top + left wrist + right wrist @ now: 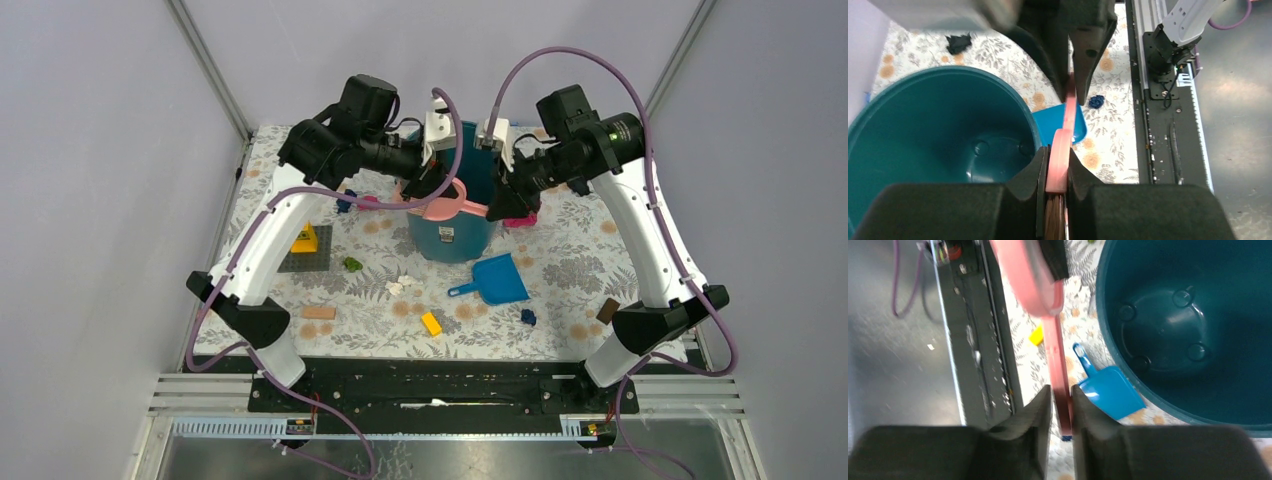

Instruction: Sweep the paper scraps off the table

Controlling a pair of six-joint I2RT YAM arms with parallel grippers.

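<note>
- Top external view: a smooth teal plastic bucket (pixel 455 240) sits mid-table, and both arms meet over its rim, hiding the stuff behind it.
- Left gripper (pixel 1055 156) is clamped on the bristle end of a pink brush (pixel 1068 107); right gripper (pixel 1062 397) pinches its flat handle.
- Crumpled paper scraps (pixel 352 264) are loose on the floral table (pixel 590 270): green, white (pixel 405 285), dark blue (pixel 527 317).
- Blue dustpan (pixel 495 280) and yellow brick (pixel 431 323) lie in front of the bucket.
- Plain grey walls all around.

table (pixel 590 270) | paper scraps (pixel 405 285) | teal bucket (pixel 450 240) | blue dustpan (pixel 500 280) | yellow brick (pixel 431 323)
</note>
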